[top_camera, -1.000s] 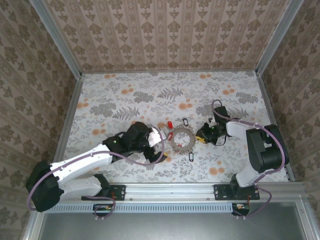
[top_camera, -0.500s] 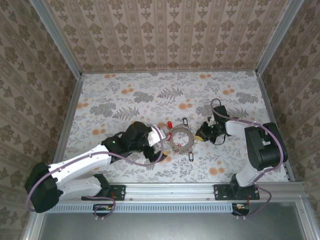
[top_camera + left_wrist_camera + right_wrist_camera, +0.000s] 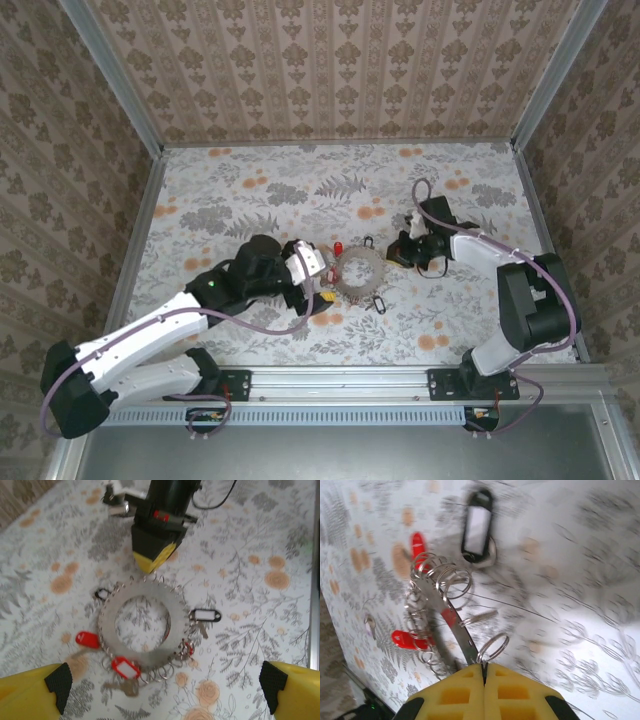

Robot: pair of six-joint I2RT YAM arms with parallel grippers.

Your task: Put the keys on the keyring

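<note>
Between yellow pads of right gripper [image 3: 484, 669], pressed fully together: rim of flat grey-brown metal keyring [image 3: 145, 656], seemingly pinched. Spread wide and empty: left gripper [image 3: 165, 686], keyring just ahead of it. Small red-tagged keys [image 3: 125, 668] at near rim, black-tagged key [image 3: 205, 615] toward its right finger. Advice: right holds rim steady; left takes one key by tag, avoiding wire loops.

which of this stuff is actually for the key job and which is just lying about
For the job:
large flat grey metal keyring
small red-tagged keys
small black-tagged key
left claw, open
right claw, shut on the keyring's rim

Just surroundings:
floral-print table cover
patterned wallpaper walls
</note>
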